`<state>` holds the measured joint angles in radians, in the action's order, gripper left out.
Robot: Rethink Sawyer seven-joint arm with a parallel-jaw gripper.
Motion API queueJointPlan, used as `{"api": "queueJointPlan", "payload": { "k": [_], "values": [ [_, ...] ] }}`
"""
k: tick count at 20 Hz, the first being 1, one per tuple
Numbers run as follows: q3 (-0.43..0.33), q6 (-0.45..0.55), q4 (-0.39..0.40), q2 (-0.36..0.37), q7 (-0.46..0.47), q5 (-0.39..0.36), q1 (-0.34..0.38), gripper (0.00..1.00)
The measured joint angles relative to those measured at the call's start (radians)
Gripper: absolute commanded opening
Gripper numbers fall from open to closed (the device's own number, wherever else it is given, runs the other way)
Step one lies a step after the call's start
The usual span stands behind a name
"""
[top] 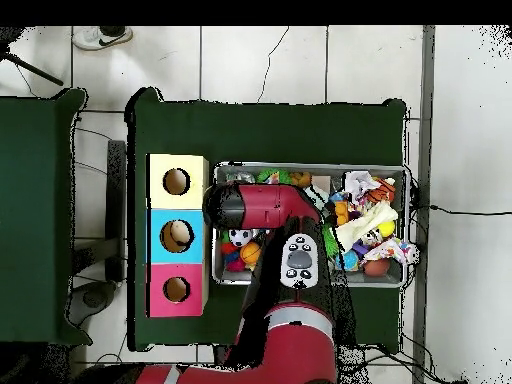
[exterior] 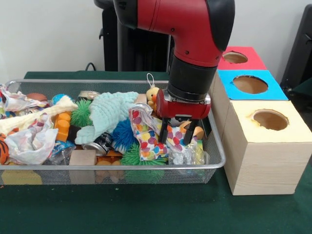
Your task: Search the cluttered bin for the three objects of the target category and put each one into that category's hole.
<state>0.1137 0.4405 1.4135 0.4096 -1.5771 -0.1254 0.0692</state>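
Bin (exterior: 217, 156) full w/ clutter; gripper (exterior: 176, 135) spread apart, low over its R end, nothing held.

The basket (exterior: 214, 146) is thin wire mesh, shiny. Inside, a soft knitted mint cloth (exterior: 109, 113), a glossy metal can (exterior: 99, 144), and crinkly clear plastic wrap (exterior: 190, 155). The boxes (exterior: 265, 161) look like matt pale wood; the table (exterior: 146, 209) wears dull green cloth.

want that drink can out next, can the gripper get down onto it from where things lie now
Probably yes. The drink can lies near the mesh bin's front edge with its end exposed, though the mint plush toy and blue spiky ball crowd it. The gripper must shift sideways first.
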Motion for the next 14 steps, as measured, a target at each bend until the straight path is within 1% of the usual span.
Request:
{"api": "queueJointPlan", "payload": {
  "k": [8,9,14],
  "values": [
    [0.032,-0.045,0.000,-0.018,0.000,0.025,-0.028,1.00],
    [0.042,-0.054,0.000,-0.023,0.000,0.041,-0.038,1.00],
    [0.070,-0.061,0.000,-0.030,0.000,0.072,-0.063,1.00]
  ]
}}
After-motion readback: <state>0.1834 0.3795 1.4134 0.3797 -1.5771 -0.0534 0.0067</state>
